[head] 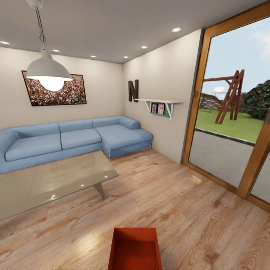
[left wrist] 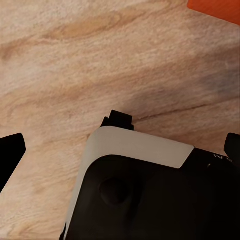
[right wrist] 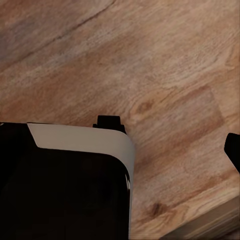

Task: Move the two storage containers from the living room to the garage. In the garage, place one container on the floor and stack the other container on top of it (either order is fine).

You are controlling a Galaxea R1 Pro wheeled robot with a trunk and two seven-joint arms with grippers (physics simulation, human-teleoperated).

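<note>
I am in the living room, on light wood-plank flooring (head: 180, 210). One red-orange storage container (head: 135, 249) sits on the planks right in front of me at the lower edge of the head view, its open top facing up. A corner of the same orange container (left wrist: 217, 9) shows in the left wrist view. My left gripper (left wrist: 120, 150) hangs open over the planks, with its dark fingertips (left wrist: 10, 152) far apart and nothing between them. My right gripper (right wrist: 120, 150) also looks open over bare planks, with one fingertip (right wrist: 233, 150) at the frame's edge. The garage is out of view.
A glass coffee table (head: 52, 180) stands at the left and a blue sectional sofa (head: 75, 138) lines the far wall. Wood-framed glass doors (head: 232, 112) fill the right side. A pendant lamp (head: 48, 71) hangs high at the left. My black-and-white body (left wrist: 145, 190) shows under both wrists.
</note>
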